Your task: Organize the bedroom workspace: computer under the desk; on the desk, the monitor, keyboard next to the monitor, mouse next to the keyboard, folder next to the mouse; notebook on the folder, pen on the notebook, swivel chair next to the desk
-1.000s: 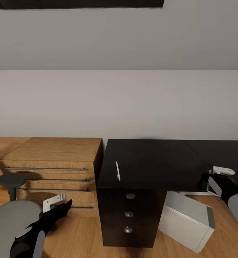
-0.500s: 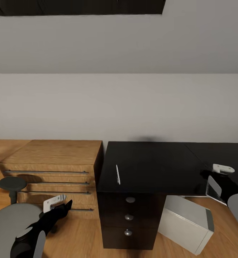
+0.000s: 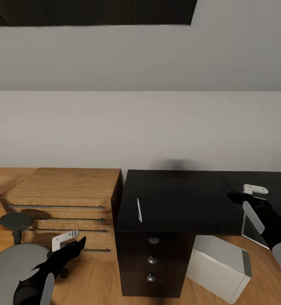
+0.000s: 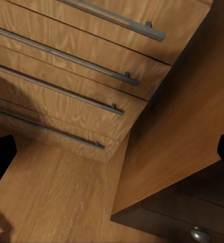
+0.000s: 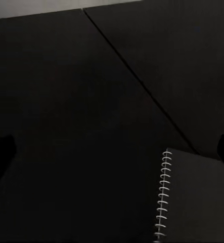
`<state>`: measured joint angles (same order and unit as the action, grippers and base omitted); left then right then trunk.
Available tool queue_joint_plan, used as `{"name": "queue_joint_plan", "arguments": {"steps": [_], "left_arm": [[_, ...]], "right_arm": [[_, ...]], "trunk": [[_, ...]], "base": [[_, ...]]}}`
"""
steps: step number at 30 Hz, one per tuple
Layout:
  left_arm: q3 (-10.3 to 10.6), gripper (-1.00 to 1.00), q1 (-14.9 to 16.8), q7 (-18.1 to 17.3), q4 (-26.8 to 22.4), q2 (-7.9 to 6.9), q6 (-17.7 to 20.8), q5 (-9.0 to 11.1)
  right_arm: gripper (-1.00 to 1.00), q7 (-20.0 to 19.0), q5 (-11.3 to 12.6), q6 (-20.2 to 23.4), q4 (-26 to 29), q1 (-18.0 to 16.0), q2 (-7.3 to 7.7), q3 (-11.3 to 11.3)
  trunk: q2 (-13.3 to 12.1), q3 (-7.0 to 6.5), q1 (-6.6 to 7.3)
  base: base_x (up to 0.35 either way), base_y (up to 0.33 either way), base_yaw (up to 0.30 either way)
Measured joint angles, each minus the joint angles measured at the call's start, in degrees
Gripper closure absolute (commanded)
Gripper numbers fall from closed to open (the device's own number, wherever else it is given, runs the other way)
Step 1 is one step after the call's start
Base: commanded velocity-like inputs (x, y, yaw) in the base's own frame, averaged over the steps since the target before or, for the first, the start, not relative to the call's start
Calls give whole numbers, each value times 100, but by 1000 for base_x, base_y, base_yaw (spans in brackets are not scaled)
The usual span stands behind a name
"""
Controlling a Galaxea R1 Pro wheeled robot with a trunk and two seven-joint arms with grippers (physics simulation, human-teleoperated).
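Observation:
The glossy black desk (image 3: 178, 192) stands against the wall, and the thin pale pen (image 3: 139, 210) lies near its left front edge. The light-grey computer (image 3: 220, 263) sits on the floor under the desk's right part. My right gripper (image 3: 233, 196) hovers open over the desk's right side. In the right wrist view its open fingers (image 5: 1, 156) frame the desk top (image 5: 66, 101) and a dark spiral-bound notebook (image 5: 195, 205) lying flat. The swivel chair (image 3: 7, 260) with its grey seat is at the lower left. My left gripper (image 3: 79, 242) hangs open beside it.
A light wooden dresser (image 3: 64, 186) with long bar handles (image 4: 76, 63) stands just left of the desk, with a narrow gap between them. The desk's drawer column with round knobs (image 3: 153, 240) faces me. The floor is wood. A grey wall closes the back.
The camera has tilted up a little, shifting the scene down. My right gripper has moved left and forward over the desk top. The left arm holds its place.

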<state>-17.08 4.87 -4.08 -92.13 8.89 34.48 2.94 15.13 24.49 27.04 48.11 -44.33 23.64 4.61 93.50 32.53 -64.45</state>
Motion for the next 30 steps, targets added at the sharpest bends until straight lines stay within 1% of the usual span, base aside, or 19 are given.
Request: {"name": "queue_joint_plan", "arguments": {"steps": [2,4,5,6,10,12,15,16,18,21,22,23,25,30], "left_arm": [[4,-100,0,1,0,1,-1,-2],[8,-100,0,2,0,1,-3,-4],[8,-100,0,3,-1,1,-3,-4],[10,-100,0,3,-1,1,-3,-4],[13,-100,0,4,-6,2,-2,-5],[12,-100,2,4,-7,2,-2,-5],[11,-100,1,4,-8,2,-3,-6],[4,-100,1,-1,-7,2,-3,-3],[3,-100,0,-3,-6,2,-4,0],[-1,-100,0,-8,-6,0,-4,1],[-6,-100,1,-14,-1,-4,-10,3],[-6,-100,2,-14,0,-5,-11,2],[-6,-100,1,-14,0,-6,-11,2],[-11,-100,1,-15,-1,-6,-11,9]], "right_arm": [[-100,7,69,167,391,204,1,-13],[-100,17,183,476,983,492,-4,-81],[-100,19,212,545,1084,540,-4,-112],[-100,21,240,603,1159,576,-6,-145],[-100,44,520,799,1411,694,-8,-396],[-100,46,616,813,1431,703,-10,-446],[-100,45,802,826,1452,711,-21,-495],[-100,49,1391,832,1488,725,-153,-533],[-100,52,1547,832,1501,728,-252,-546],[-100,55,1625,831,1563,752,-309,-549],[-100,81,1724,791,2636,1377,-394,-545],[-100,84,1716,787,2890,1555,-404,-544],[-100,86,1742,780,3074,1698,-416,-534],[-100,87,1860,777,3141,1756,-421,-528]], "trunk": [[-80,-36,44],[-160,-72,88],[-201,-90,110],[-241,-108,132],[-401,-180,220],[-481,-216,264],[-483,-216,264],[-483,-216,264],[-483,-216,264],[-483,-216,264],[-484,-215,261],[-483,-216,262],[-483,-216,261],[-484,-216,261]], "base": [[0,0,0],[0,0,0],[0,0,0],[0,0,0],[0,0,0],[0,0,0],[0,0,0],[0,0,0],[0,0,0],[-66,34,-57],[-217,118,-192],[-243,141,-226],[-268,165,-260],[-283,185,-281]]}}
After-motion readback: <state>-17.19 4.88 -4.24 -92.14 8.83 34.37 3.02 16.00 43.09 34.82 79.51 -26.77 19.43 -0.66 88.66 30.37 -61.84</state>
